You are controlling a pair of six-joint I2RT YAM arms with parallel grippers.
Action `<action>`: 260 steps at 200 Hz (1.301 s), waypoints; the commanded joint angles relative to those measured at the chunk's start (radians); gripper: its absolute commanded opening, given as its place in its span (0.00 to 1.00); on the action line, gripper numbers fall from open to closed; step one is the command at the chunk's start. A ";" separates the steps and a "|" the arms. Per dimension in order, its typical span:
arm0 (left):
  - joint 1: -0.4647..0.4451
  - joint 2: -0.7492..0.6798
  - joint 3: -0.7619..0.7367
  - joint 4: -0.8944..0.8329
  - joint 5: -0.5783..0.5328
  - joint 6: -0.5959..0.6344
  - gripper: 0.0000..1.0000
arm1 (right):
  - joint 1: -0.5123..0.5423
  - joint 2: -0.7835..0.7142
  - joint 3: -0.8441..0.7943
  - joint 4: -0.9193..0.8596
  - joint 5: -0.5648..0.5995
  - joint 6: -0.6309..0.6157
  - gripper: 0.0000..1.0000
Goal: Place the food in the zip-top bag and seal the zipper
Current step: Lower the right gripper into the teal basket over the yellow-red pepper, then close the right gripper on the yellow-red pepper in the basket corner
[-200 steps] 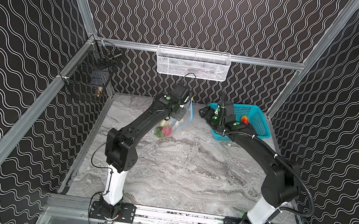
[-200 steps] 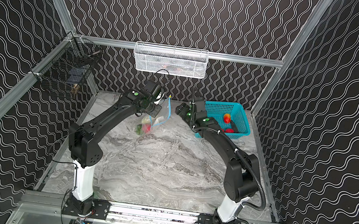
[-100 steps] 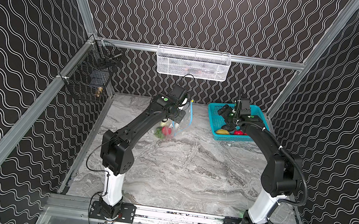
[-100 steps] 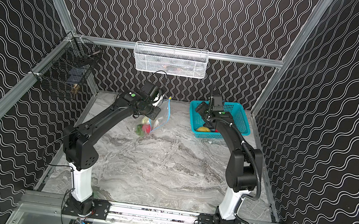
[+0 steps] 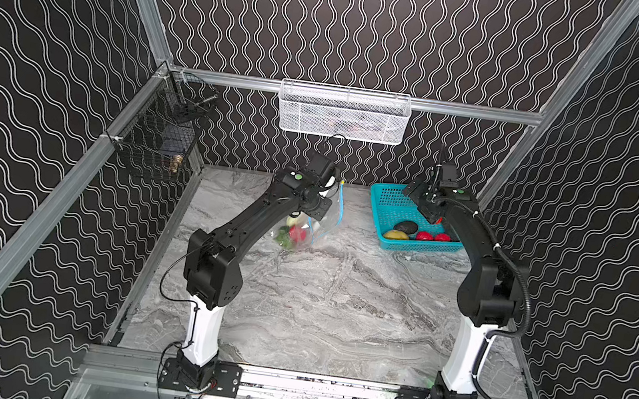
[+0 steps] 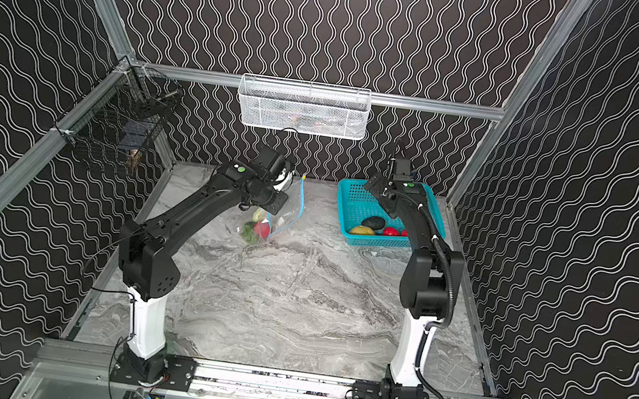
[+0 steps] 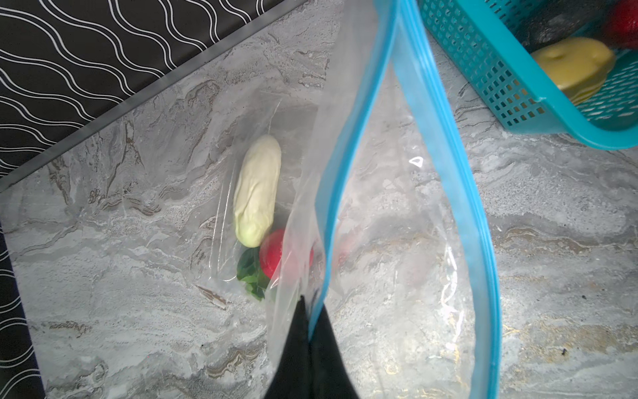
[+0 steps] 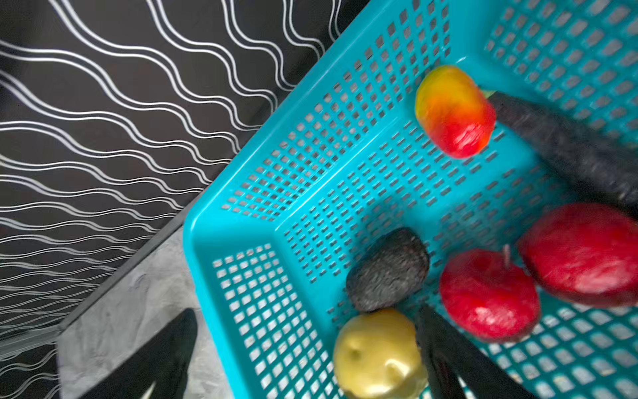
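Black walls [image 5: 374, 27] with white wavy lines enclose a grey marble worktop [image 5: 315, 313].

**Left side.** The left gripper [image 7: 310, 321] is clamped on the zipper [image 7: 331, 207] at the rim of the zip-top bag [image 7: 407, 262]. The bag hangs at the far centre and its lower end reaches the worktop. The mouth gapes in a wide loop. The yellow slider tab [image 5: 342, 182] sits at the upper end of the strip. Inside the bag lie a white oblong piece [image 7: 257, 193], a red round fruit [image 7: 272, 255] and a green leafy piece [image 7: 250, 273]. In both top views the wrist hides the jaws.

**Right side.** The teal basket [image 8: 196, 224] stands at the far right. The right gripper [image 8: 305, 311] is spread wide and holds nothing. Both fingers are above the basket with the yellow potato [image 8: 376, 355].

**Basket contents.**
- a dark rough piece [image 8: 386, 269]
- two red fruits [image 8: 486, 293] and [image 8: 583, 252]
- an orange-red fruit [image 8: 452, 110]
- a long dark piece [image 8: 569, 148], cut off at the frame edge

The right wrist view is motion-blurred. In both top views the right arm covers part of the basket.
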 commanded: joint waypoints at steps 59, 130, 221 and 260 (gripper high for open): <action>-0.001 -0.004 -0.006 0.015 -0.022 -0.009 0.00 | -0.062 0.059 0.040 -0.037 0.083 -0.071 0.99; -0.002 -0.015 -0.019 0.026 -0.017 -0.003 0.00 | -0.087 0.057 -0.027 0.081 0.123 -0.151 1.00; -0.001 -0.032 -0.053 0.059 -0.042 -0.002 0.00 | -0.091 0.265 0.247 -0.074 0.204 -0.375 0.99; -0.002 -0.049 -0.072 0.072 -0.051 0.003 0.00 | -0.109 0.288 0.242 -0.046 0.192 -0.405 0.99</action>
